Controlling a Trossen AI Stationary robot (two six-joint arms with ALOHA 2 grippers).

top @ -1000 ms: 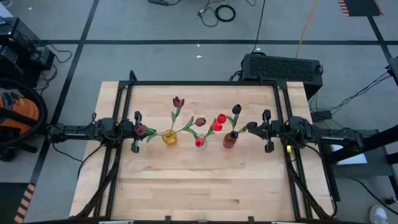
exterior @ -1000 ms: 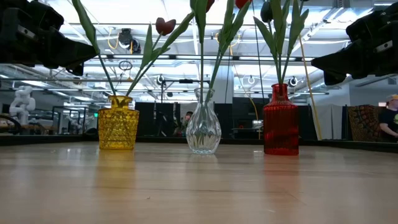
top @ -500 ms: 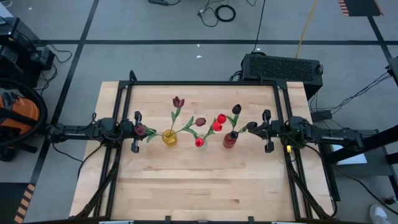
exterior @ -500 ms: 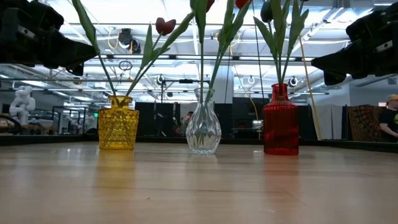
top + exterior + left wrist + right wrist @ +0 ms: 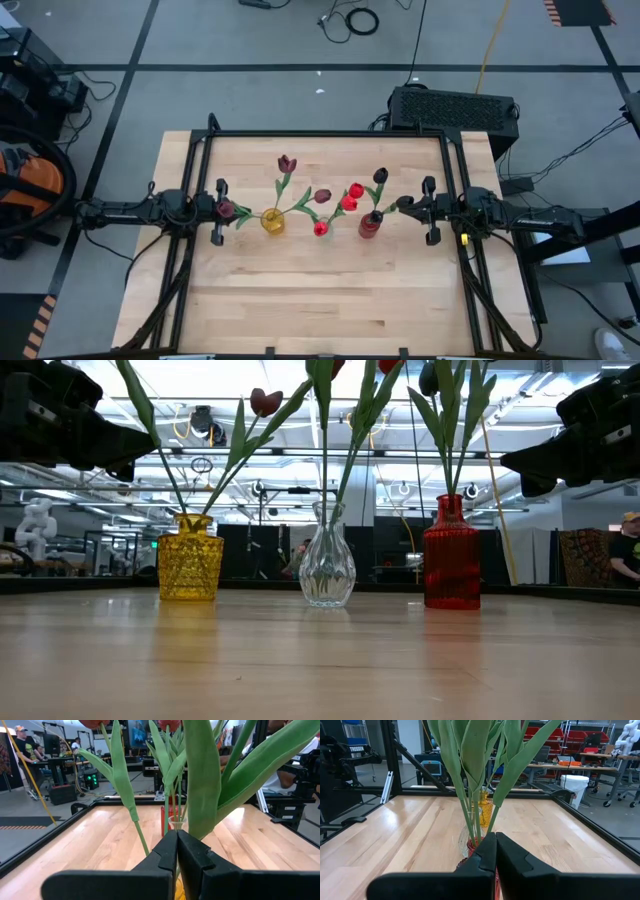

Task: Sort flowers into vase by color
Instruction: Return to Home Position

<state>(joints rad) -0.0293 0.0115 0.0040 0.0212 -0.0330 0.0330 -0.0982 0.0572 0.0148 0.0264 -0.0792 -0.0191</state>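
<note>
The flowers [image 5: 322,196] all stand in three vases set in a row across the middle of the table [image 5: 320,300]. Seen from above, the yellow vase [image 5: 272,222] is at 9 o'clock of the clear vase [image 5: 327,572], and the red vase [image 5: 369,228] is at 3 o'clock of it.

The maroon tulips [image 5: 287,163] rise from the yellow vase, their heads fanning out toward 12, 2 and 9 o'clock. The red tulips [image 5: 356,190] lean out of the clear vase toward 1 o'clock. A black tulip [image 5: 380,176] leans from the red vase toward 1 o'clock, and what looks like a second dark head lies at 3 o'clock, close to the right arm.

The left gripper [image 5: 176,836] hangs at the table's 9 o'clock edge, level with the row and just beside the outermost maroon head. Its jaws are pressed together with nothing between them.

The right gripper [image 5: 495,839] sits opposite at 3 o'clock, near the red vase, its jaws likewise closed tight and empty
</note>
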